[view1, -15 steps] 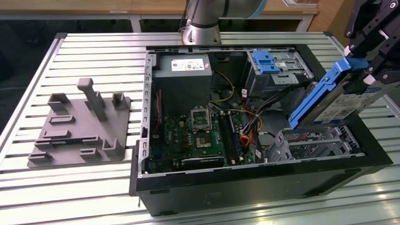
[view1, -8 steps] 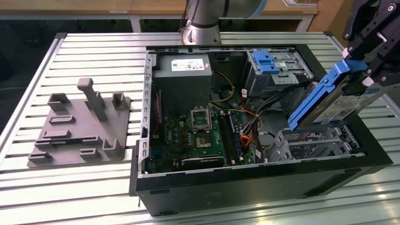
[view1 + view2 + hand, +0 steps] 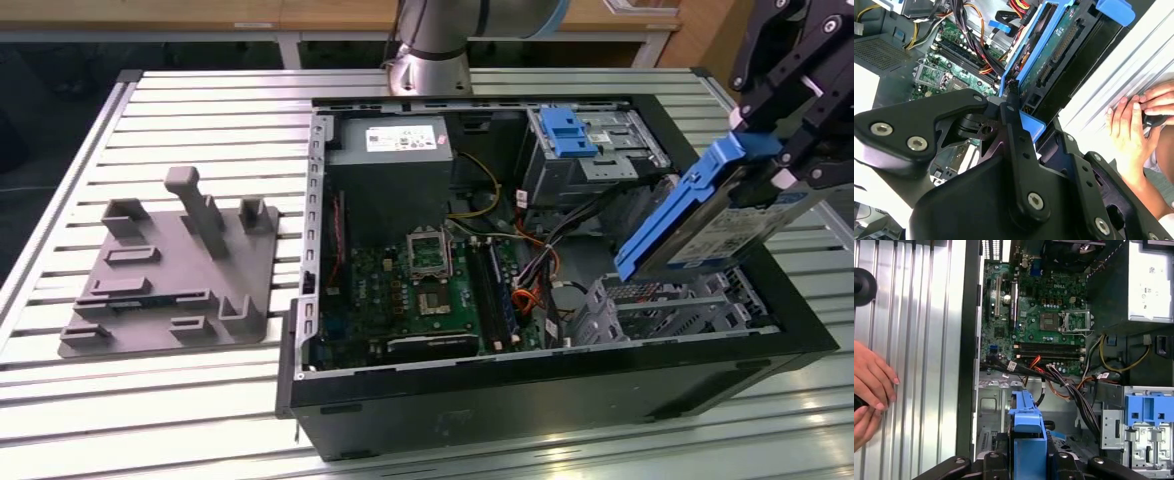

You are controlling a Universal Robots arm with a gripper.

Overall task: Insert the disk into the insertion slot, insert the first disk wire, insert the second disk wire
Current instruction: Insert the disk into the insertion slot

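Grips the disk (image 3: 707,225) by its blue end handle, tool (image 3: 774,150) closed on it. Holds it tilted in the air just above the insertion slot (image 3: 674,305), not yet in. Below, an open computer case (image 3: 534,385) on a ribbed aluminium bench (image 3: 200,110), toward the edge on the exterior view's right. Beside the case, a grey fixture plate (image 3: 174,270). On the slats, a person's hand (image 3: 871,387). Behind the bench, wooden panels (image 3: 160,10).

Inside and beside the computer case (image 3: 534,390)
The disk (image 3: 707,225) hangs above the insertion slot (image 3: 667,305) inside it; a plate (image 3: 167,270) lies to the exterior view's left.
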